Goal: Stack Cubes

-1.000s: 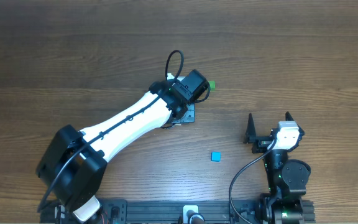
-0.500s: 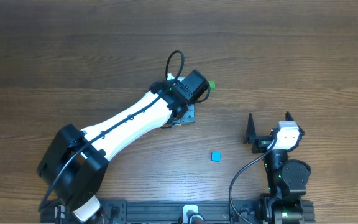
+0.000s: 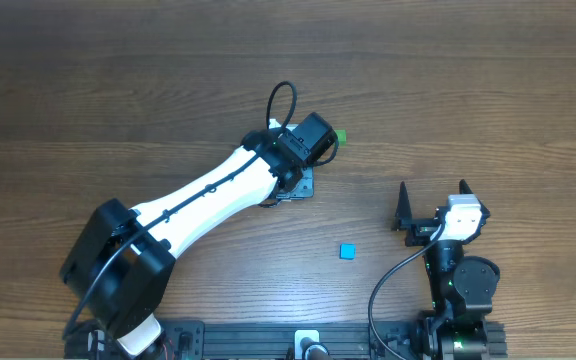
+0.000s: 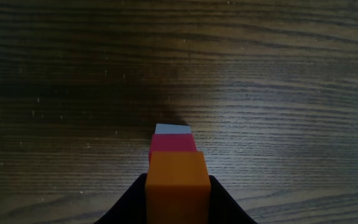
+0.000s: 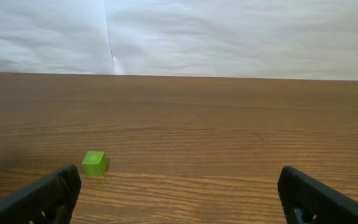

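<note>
Wood table [image 3: 118, 80] under us: our left claw [image 4: 178, 199] pinches the orange cube [image 4: 177, 174] over the red cube [image 4: 173, 143]. If off-centre, it may fall. Our right claw [image 5: 179, 177] is spread.

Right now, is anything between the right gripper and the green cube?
Nothing visible. Bare table runs from the open right gripper to the green cube. The blue cube lies off that line, nearer the bases; the left gripper, holding the orange cube, is to the left of the green one.
</note>
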Available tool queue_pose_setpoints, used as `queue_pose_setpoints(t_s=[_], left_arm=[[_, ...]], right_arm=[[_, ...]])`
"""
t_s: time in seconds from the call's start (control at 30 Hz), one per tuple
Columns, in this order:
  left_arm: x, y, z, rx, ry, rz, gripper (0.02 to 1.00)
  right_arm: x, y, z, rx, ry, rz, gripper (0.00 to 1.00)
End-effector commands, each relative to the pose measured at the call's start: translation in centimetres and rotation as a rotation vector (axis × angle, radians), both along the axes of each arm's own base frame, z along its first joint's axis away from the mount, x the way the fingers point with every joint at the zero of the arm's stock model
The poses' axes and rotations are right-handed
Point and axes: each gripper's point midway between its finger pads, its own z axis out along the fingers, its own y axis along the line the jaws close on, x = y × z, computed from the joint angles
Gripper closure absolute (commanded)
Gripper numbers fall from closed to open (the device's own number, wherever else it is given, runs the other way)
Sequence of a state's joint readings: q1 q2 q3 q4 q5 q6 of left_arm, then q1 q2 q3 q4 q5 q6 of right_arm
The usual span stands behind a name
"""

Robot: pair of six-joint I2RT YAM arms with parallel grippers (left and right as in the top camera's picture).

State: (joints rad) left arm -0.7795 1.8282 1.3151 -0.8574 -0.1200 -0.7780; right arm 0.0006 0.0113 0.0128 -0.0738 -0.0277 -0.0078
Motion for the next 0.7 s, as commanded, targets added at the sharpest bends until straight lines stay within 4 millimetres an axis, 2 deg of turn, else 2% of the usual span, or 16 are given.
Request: queue_pose_setpoints(t_s=[0.03, 0.3, 0.33, 0.4, 0.43, 0.5, 0.53, 0.7], left_arm=[[0.2, -0.3, -0.2, 0.013, 0.002, -0.017, 0.693], [0.1, -0.1, -0.3, 0.018, 0.007, -0.017, 0.643], [0.1, -0.2, -0.2, 0.017, 0.006, -0.017, 0.599], [0.3, -0.2, -0.2, 0.015, -0.001, -0.016, 0.443], [0.4, -0.3, -0.2, 0.014, -0.009, -0.015, 0.288], [1.0, -0.4, 0.1, 0.008, -0.037, -0.011, 0.056], [1.3, -0.6, 0.3, 0.002, -0.053, -0.009, 0.02], [3.8, -1.3, 3.9, -0.038, -0.191, 0.013, 0.02]], right_arm=[[0.0, -0.1, -0.2, -0.008, -0.001, -0.002, 0.009], [0.0, -0.1, -0.2, -0.008, -0.001, -0.002, 0.009], [0.0, -0.1, -0.2, -0.008, -0.001, -0.002, 0.009], [0.0, -0.1, -0.2, -0.008, -0.001, -0.002, 0.007], [0.0, -0.1, -0.2, -0.008, -0.001, -0.002, 0.007], [0.0, -0.1, -0.2, -0.008, -0.001, -0.002, 0.007], [0.0, -0.1, -0.2, -0.008, -0.001, -0.002, 0.007], [0.0, -0.1, -0.2, -0.008, -0.001, -0.002, 0.007]])
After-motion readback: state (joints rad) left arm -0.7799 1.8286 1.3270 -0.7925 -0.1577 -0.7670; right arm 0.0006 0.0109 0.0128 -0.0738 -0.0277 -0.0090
